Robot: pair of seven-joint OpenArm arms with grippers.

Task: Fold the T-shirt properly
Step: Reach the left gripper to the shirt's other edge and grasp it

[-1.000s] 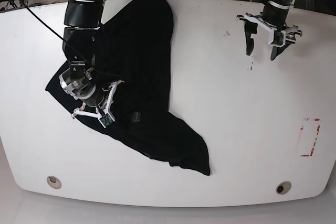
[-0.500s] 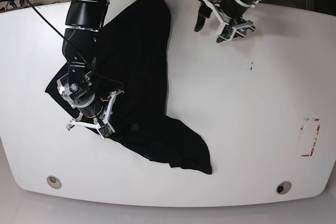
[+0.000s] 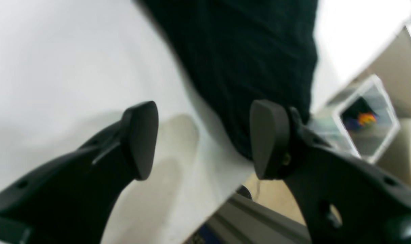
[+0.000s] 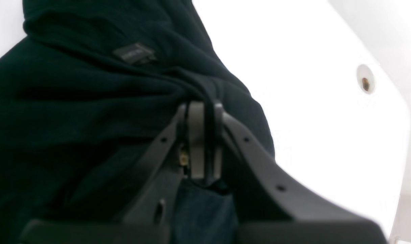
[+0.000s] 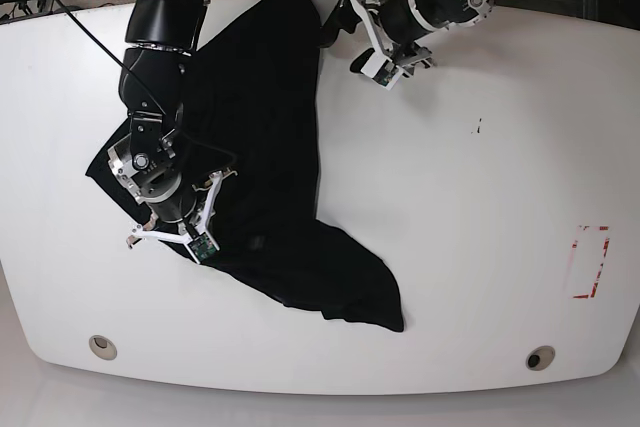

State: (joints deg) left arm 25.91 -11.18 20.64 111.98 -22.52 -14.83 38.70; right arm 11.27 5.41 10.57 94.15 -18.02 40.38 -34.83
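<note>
The black T-shirt lies crumpled on the white table, running from the back edge down to the front middle. My right gripper is held above its left part and is shut on a raised fold of the T-shirt. The right gripper pinches the fold between its pads, and the grey label lies just beyond. My left gripper hovers open by the shirt's back corner. In the left wrist view the left gripper has one finger over bare table and the other at the T-shirt edge, with nothing held.
A red taped rectangle marks the table's right side. Round holes sit near the front edge, and a small dark mark lies right of centre. Cables run behind the table. A clear box sits beyond the table edge.
My left arm has swung from the back right across to the shirt's back corner, staying open. My right gripper has shifted slightly toward the front, still gripping the cloth.
</note>
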